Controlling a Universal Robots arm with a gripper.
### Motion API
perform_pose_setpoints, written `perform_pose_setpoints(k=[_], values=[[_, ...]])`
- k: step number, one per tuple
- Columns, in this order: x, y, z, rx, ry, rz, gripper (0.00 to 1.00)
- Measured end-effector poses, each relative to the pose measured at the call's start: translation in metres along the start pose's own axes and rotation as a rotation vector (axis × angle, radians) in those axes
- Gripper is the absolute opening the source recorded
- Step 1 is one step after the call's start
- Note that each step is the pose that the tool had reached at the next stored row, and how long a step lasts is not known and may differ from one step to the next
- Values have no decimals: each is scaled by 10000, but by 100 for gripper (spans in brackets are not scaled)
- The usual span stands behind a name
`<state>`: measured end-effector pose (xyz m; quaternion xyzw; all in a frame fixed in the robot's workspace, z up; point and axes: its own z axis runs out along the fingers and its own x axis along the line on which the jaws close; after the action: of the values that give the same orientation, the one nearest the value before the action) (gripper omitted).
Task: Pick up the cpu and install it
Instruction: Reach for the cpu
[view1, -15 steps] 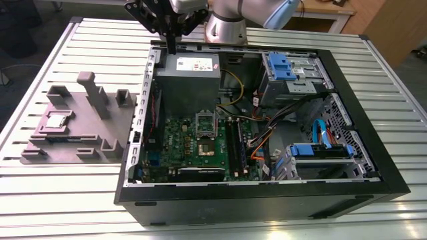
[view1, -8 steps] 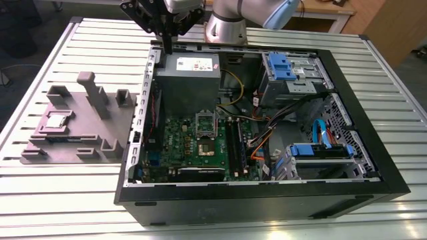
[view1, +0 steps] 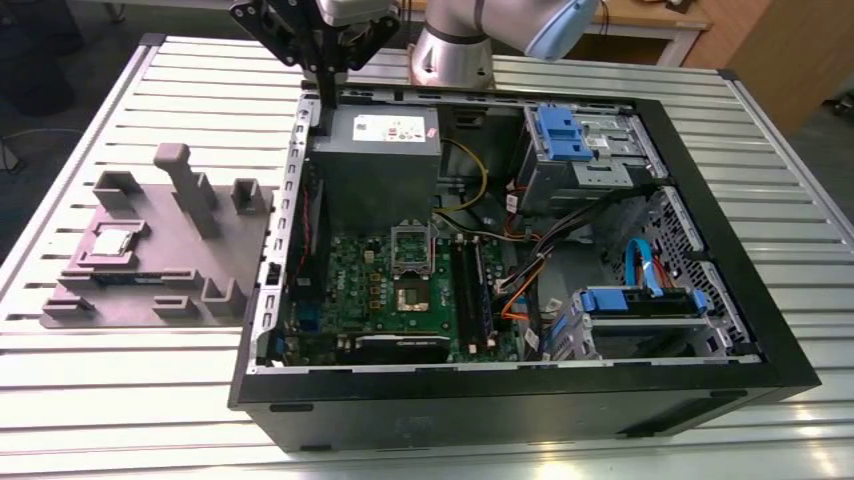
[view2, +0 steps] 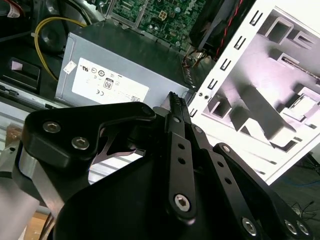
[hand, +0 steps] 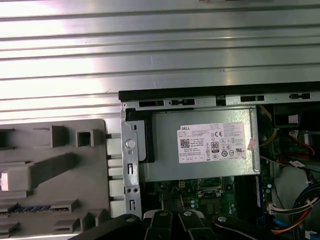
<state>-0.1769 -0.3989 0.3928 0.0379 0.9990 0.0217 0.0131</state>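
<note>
cpu (view1: 115, 241): flat in a recess of the grey fixture (view1: 180, 255) on the bench (view1: 134, 380), beside the case (view1: 534, 410) | I judge it light, stiff, thin and fragile; grip by opposite edges | claw (view1: 322, 80): pressed together, empty, over the case's rear corner, well apart from the cpu | unclear: recess walls hide the chip's edges; I can't tell if the socket (view1: 414, 265) is open

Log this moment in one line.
gripper: shut, empty, above case corner | cpu: on fixture, untouched | install: not done
</note>
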Motion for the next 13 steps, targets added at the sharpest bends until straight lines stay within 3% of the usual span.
perform_pose_setpoints(k=[13], values=[[92, -7, 1, 0, 0, 0, 10]])
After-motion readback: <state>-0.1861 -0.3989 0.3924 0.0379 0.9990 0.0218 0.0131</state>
